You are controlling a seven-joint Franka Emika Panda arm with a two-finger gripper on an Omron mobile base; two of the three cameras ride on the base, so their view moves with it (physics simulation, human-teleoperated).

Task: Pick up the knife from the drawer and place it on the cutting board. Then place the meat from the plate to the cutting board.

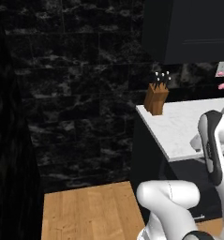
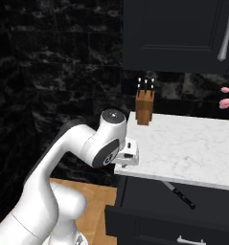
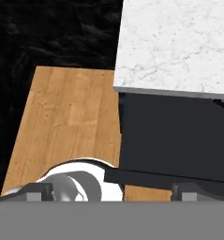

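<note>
While folded at the elbow, arm: wrist beside white marble counter (image 2: 183, 148) corner.
Gripper (image 3: 111, 191): fingertips well apart, released, grasping nothing.
Silver-bladed black-handled knife (image 2: 178, 194): in open black drawer (image 2: 149, 217) below counter.

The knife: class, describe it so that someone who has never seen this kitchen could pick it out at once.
Start at the white marble counter and look just below its front edge, into the open black drawer. The knife lies there at a slant, silver blade and black handle. Unlike the small handles standing in the brown knife block on the counter, it lies alone and low.
</note>
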